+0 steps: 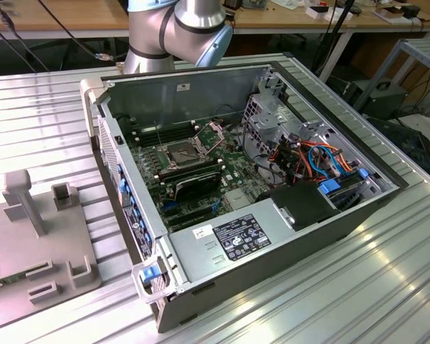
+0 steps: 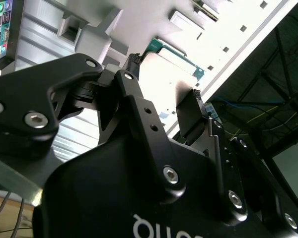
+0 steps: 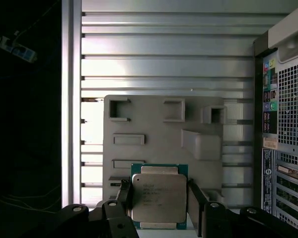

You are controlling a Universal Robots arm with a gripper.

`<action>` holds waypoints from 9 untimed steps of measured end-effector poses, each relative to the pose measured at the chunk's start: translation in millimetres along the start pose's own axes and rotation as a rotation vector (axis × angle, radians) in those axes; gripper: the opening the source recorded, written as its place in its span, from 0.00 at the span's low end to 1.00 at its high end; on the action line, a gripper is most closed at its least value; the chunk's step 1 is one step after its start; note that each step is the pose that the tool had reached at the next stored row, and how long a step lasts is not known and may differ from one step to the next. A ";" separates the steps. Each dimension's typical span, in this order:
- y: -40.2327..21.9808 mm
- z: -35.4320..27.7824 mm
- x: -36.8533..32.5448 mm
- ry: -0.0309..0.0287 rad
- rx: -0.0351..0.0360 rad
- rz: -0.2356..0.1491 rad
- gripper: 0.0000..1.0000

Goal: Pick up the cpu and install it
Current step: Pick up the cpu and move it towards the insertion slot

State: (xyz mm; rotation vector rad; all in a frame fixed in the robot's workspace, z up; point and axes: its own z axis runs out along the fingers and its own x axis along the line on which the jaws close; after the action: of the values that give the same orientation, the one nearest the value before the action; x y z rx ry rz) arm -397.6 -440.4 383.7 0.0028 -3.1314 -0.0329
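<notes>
My gripper (image 3: 159, 190) is shut on the cpu (image 3: 158, 199), a square chip with a metal lid and a green edge. One black finger (image 3: 124, 192) presses on each side of it. I hold the chip well above the grey fixture plate (image 3: 159, 134). In the second wrist view the cpu (image 2: 178, 60) sits between the two fingertips of the gripper (image 2: 165, 77). In the exterior view the open computer case (image 1: 287, 236) lies on the table. Its motherboard socket (image 1: 180, 152) stands open with the retaining frame (image 1: 212, 130) raised.
The grey fixture plate (image 1: 39, 251) with an upright post (image 1: 21, 197) lies at the exterior view's left of the case. The arm's joints (image 1: 175, 29) rise behind the case. Cables (image 1: 312, 158), a drive cage (image 1: 269, 115) and a power supply (image 1: 236, 240) crowd the case interior. The case's rear panel (image 3: 283, 129) is beside the plate.
</notes>
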 end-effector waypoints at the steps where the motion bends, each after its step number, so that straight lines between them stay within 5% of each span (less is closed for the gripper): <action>1: 0.0 -0.1 -0.4 0.0001 0.0001 0.000 0.55; 9: 0.0 -0.1 -4.3 0.0000 0.0000 0.000 0.55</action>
State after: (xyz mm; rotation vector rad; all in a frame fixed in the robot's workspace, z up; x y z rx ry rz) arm -393.3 -440.4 383.7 0.0028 -3.1314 -0.0329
